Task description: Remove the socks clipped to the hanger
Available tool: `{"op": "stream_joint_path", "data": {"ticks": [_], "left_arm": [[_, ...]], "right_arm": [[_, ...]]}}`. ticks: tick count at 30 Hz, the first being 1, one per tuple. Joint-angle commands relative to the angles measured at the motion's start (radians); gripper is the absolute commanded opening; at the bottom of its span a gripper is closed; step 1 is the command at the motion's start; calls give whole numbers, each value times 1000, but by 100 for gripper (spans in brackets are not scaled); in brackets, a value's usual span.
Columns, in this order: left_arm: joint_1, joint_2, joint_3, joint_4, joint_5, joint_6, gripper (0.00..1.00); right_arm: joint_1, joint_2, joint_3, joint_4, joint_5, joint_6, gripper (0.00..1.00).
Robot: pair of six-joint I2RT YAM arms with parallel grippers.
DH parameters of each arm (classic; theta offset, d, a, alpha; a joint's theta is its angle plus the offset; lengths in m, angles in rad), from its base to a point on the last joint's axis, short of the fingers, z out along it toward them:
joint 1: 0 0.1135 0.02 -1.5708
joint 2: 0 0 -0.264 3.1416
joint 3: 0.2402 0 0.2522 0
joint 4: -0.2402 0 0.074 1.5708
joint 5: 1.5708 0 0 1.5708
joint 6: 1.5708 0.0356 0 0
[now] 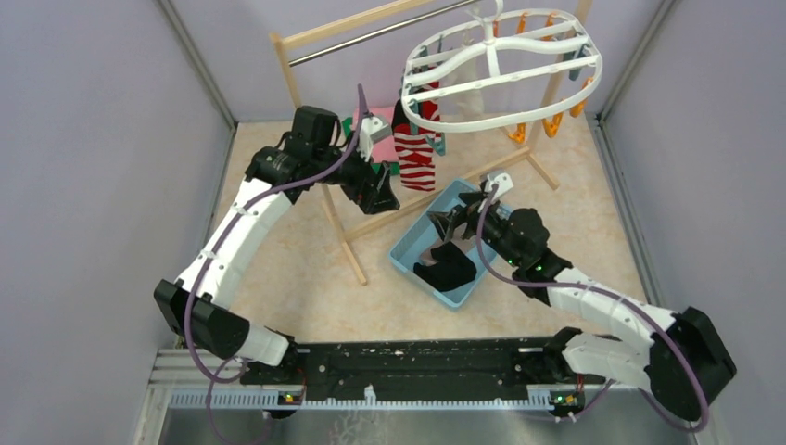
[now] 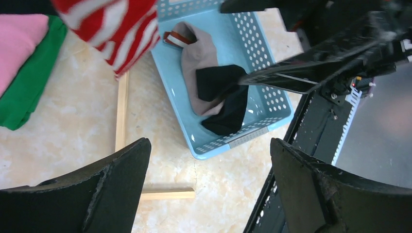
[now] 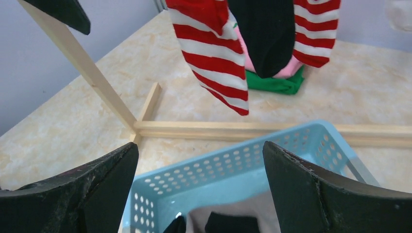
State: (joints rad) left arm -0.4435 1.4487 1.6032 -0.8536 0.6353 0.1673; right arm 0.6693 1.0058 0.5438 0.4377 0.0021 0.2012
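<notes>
- Done: a grey sock (image 2: 194, 58) and a black sock (image 2: 226, 97) lie in the basket (image 2: 272, 99).
- Left: two striped socks (image 1: 417, 158), second black sock (image 3: 265, 34) and white sock (image 1: 473, 93) hang from the hanger (image 1: 500, 69).
- Left fingers (image 2: 121, 174) and right fingers (image 3: 301, 179) gape wide, empty.

No readable text, labels, brands, numbers or signs in any of the three views. The socks (image 1: 417, 165) show only plain colour or red-and-white stripes, no print. The hanger (image 1: 490, 78) is plain white plastic with no marking legible. The blue basket (image 2: 171, 82) has no marking either.
</notes>
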Motion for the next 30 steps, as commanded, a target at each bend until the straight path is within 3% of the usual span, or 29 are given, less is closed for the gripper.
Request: {"op": "stream_joint_path", "data": {"ticks": [1, 11, 18, 21, 26, 30], "left_arm": [[2, -52, 10, -55, 55, 48, 99], [2, -124, -74, -7, 50, 17, 99], [2, -125, -82, -5, 59, 1, 99], [2, -125, -78, -1, 54, -7, 99], [2, -135, -73, 9, 24, -18, 99], [2, -145, -75, 49, -29, -59, 99]], "right_arm": [[-39, 150, 18, 369, -86, -37, 99], [-117, 512, 261, 540, -203, -25, 90], [-115, 673, 355, 750, -354, 107, 80], [-103, 737, 400, 814, -356, 160, 67], [-81, 771, 400, 918, -408, 213, 17], [-55, 656, 306, 903, -394, 173, 5]]}}
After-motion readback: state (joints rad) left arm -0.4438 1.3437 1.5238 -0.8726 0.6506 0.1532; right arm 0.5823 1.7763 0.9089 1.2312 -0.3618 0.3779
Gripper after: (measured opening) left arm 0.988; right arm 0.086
